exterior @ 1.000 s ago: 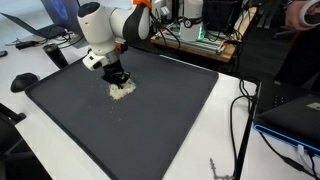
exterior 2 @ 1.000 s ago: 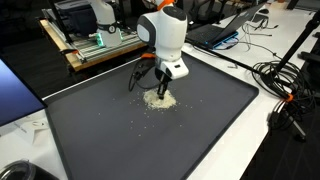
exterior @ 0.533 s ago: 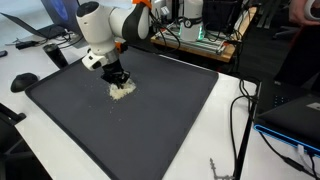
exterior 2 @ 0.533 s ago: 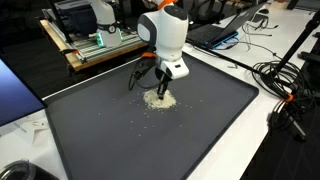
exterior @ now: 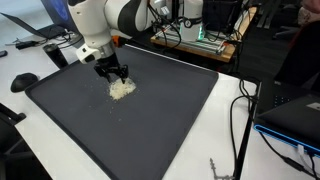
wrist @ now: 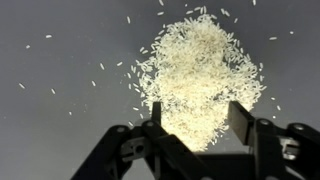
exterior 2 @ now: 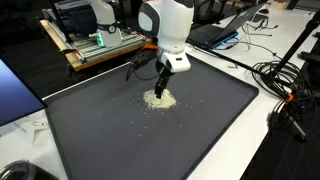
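Observation:
A small heap of pale rice grains point(wrist: 197, 80) lies on a dark grey mat point(exterior: 150, 110). In both exterior views the heap point(exterior: 122, 88) point(exterior 2: 157, 98) sits under the arm's head. My gripper point(wrist: 197, 122) hangs just above the heap with its two black fingers point(wrist: 243, 125) apart and nothing between them; it is open. In an exterior view the gripper point(exterior: 114, 75) stands slightly lifted off the grains, and likewise in the opposite view point(exterior 2: 163, 86). Loose grains are scattered around the heap on the mat.
The mat point(exterior 2: 150, 130) covers most of a white table point(exterior: 230, 140). Cables point(exterior 2: 285, 90) trail along one side. A wooden bench with electronics point(exterior 2: 100, 45) stands behind the mat, and a laptop point(exterior 2: 215, 30) lies at the back.
The gripper has opened and risen off the heap; the arm has lifted upward. The rice heap stays on the mat.

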Action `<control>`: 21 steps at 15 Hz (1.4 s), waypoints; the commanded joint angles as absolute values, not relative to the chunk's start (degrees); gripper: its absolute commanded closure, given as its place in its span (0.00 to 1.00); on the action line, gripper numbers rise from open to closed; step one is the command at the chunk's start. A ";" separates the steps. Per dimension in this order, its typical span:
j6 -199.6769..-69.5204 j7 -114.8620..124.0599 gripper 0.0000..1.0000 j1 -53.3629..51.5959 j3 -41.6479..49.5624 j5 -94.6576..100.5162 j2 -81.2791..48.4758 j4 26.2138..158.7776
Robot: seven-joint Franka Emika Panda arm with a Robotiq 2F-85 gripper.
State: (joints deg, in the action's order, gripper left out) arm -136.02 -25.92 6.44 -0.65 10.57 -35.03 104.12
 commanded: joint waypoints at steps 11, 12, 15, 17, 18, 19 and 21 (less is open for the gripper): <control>-116.74 14.74 0.00 -7.38 7.24 19.07 -31.65 97.78; -116.13 17.38 0.00 -7.87 7.09 18.98 -31.64 97.35; -115.88 24.54 0.00 -9.36 6.88 18.72 -31.67 96.65; -116.07 29.17 0.00 -10.34 6.96 18.56 -31.34 96.71; -115.90 31.16 0.00 -10.86 7.06 18.70 -31.26 96.73; -116.48 33.27 0.00 -11.28 7.07 18.64 -30.78 97.36; -117.67 36.65 0.00 -12.01 6.94 18.67 -29.64 99.05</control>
State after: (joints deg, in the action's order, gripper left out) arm -117.20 31.49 -10.43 6.32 17.68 -31.39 97.27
